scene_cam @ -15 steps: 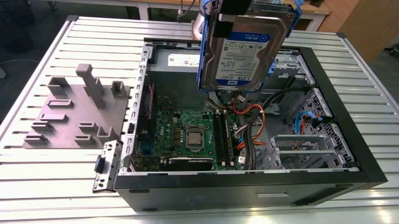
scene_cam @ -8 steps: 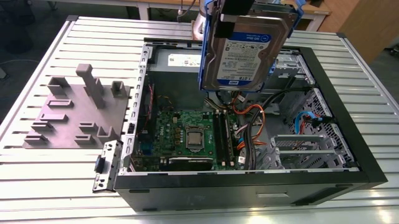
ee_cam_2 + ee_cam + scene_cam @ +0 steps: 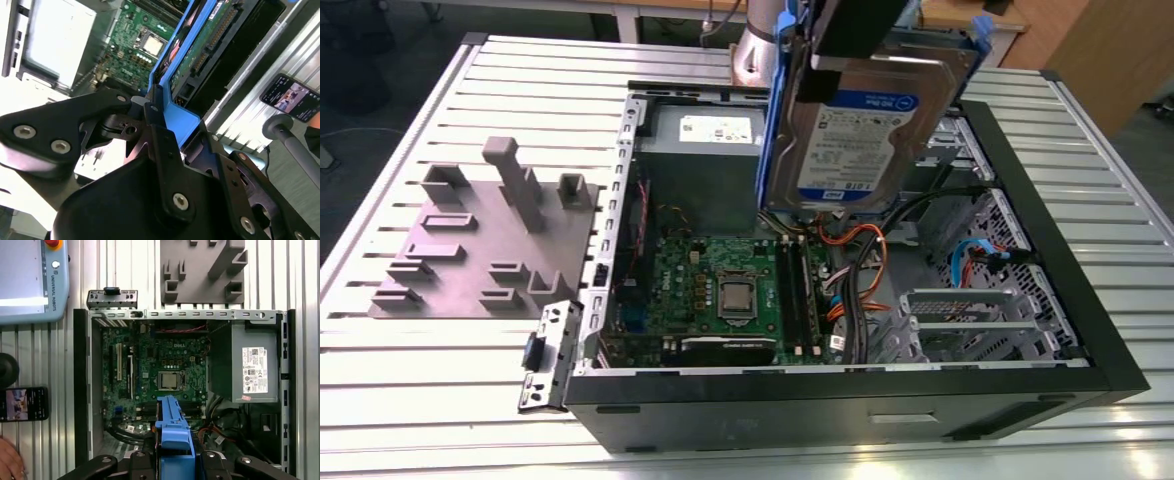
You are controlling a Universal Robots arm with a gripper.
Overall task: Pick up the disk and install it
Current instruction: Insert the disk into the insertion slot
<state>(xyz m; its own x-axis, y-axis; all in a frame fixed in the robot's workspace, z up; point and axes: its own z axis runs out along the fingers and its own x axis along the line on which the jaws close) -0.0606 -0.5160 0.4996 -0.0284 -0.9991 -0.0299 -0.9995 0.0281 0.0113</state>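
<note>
Gripper point(image 3: 156, 112) is closed narrow on the blue bracket point(image 3: 172, 427) that runs along the disk's edge, with both fingers pinching the plastic, not the metal body. The disk point(image 3: 861, 135) hangs in the air on edge, label side toward the exterior camera. It sits above the open computer case point(image 3: 854, 405), over the far part near the grey box point(image 3: 700, 165) with the white sticker, and touches nothing below. Under it lie the green circuit board point(image 3: 720, 280) and a bundle of orange wires point(image 3: 854, 245). A metal cage point(image 3: 967, 320) sits lower in the case toward the exterior view's right. Which slot is meant for the disk I cannot tell. The step in hand reads as carrying the disk over the case toward its seat. To do it well, the grip on the bracket probably has to be firm but not crushing, since the plastic could flex and let the disk swing. The disk's edge likely needs to be kept square to the case walls, and its height kept above the wires so nothing snags. A slow, straight path seems best. Outside the case a phone point(image 3: 22, 404) lies on the slatted table point(image 3: 427, 400), with a person's hand point(image 3: 7, 462) near it, well apart from the work. A grey block point(image 3: 480, 240) stands beside the case, untouched.
</note>
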